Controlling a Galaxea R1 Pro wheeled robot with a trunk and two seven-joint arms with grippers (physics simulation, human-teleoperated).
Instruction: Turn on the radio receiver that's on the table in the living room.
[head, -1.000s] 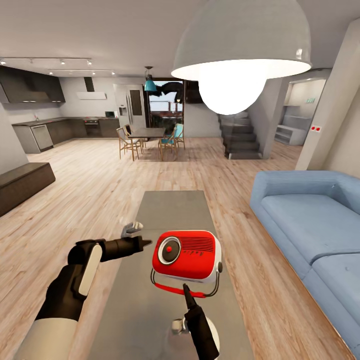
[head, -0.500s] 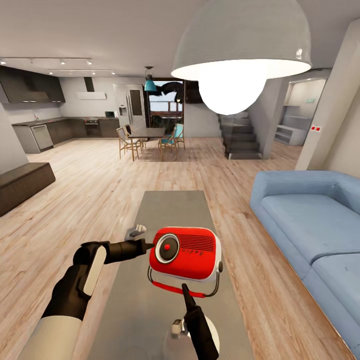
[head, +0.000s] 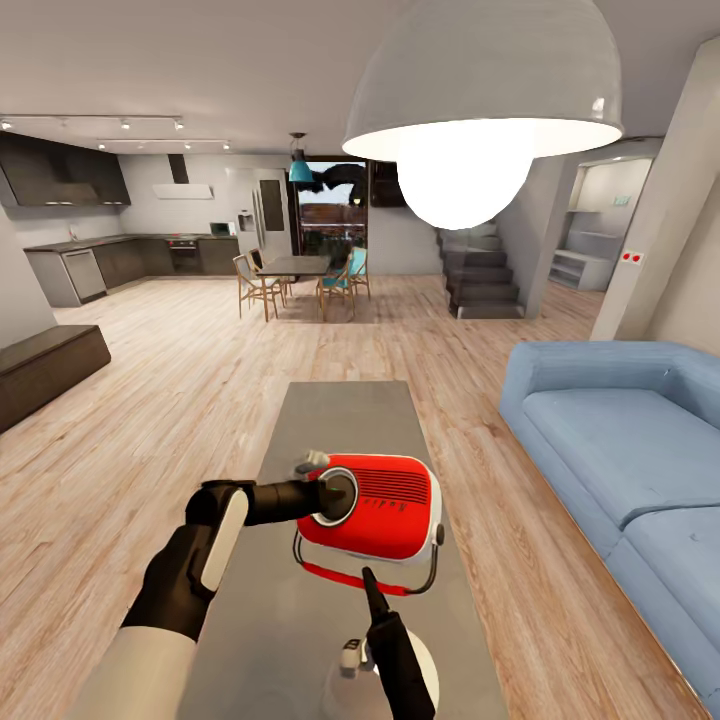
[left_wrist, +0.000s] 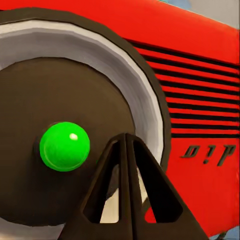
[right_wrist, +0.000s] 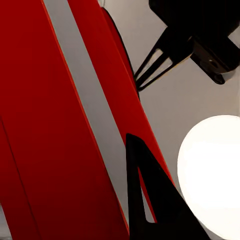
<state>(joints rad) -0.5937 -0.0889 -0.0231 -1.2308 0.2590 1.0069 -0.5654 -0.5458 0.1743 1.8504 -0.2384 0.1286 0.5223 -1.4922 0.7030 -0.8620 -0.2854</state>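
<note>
My left gripper (head: 322, 492) had its fingers pressed together, tips touching the round dial (head: 337, 495) on the radio receiver (head: 375, 505). In the left wrist view the closed fingertips (left_wrist: 126, 150) sat on the dial (left_wrist: 55, 130) just beside a green button (left_wrist: 65, 146) at its centre (lit bright green), with the speaker grille (left_wrist: 200, 100) next to it. My right gripper (head: 372, 590) was under the radio's near edge, one dark finger pointing up at the thin handle (head: 370, 580); I couldn't tell if it was clenched or released. Right wrist view showed one finger (right_wrist: 150, 200) against the red body and white side band (right_wrist: 85, 95). The radio was held up above the table, tilted toward me. Blue sofa (head: 620, 440) was to the right, wood floor (head: 180, 390) around, white dome lamp (head: 480, 90) overhead
</note>
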